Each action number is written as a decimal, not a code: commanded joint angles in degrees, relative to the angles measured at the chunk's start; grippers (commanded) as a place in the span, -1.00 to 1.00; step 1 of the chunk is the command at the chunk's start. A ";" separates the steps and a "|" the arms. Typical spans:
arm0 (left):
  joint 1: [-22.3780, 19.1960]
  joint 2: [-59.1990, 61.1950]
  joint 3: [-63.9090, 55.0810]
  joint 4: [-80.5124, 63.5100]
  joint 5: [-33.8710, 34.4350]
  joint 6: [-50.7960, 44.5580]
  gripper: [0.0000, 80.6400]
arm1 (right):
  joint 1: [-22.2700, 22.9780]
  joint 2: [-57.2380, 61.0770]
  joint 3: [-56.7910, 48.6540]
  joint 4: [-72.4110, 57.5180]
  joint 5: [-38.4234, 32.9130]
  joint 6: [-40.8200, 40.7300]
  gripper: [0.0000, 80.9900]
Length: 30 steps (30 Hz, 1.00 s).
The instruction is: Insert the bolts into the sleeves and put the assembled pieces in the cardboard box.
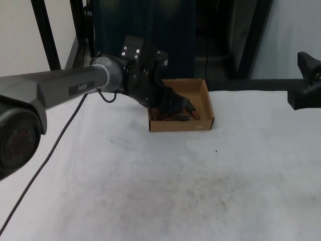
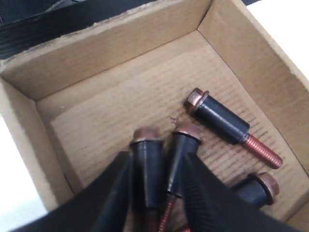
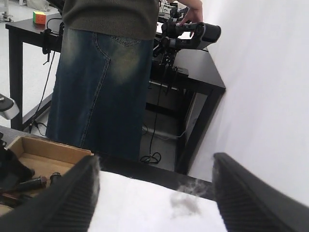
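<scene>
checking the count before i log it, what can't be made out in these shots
Left wrist view: two pieces run behind the left gripper; whether it grips either is unclear. A fourth piece is cut off by the gripper and the picture's edge.
High view: the gripper covers much of the box, so its contents cannot be counted.
Right wrist view: the box is cut off at the edge, its contents too small to count.

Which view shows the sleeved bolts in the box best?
The left wrist view: it looks straight into the box and shows at least four sleeved bolts up close. In the high view the left arm hides most of them. The right wrist view catches a box corner with a few dark pieces.
</scene>
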 commanded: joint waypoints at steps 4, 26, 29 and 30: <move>0.07 -2.48 -1.30 -0.13 -0.02 -1.38 0.09 | -0.33 -0.59 -0.17 -0.26 -0.22 0.41 0.55; -14.31 -28.06 0.14 10.04 -15.16 21.20 -0.98 | -0.33 -5.84 -2.25 -3.11 -1.70 0.41 0.55; -15.48 -32.95 4.77 10.16 -15.75 22.05 -0.98 | -0.33 -8.95 -2.25 -0.20 -1.70 0.41 0.55; -15.47 -34.97 7.03 10.16 -15.75 21.78 -0.98 | -0.33 -9.84 -2.25 1.26 -1.70 0.54 0.55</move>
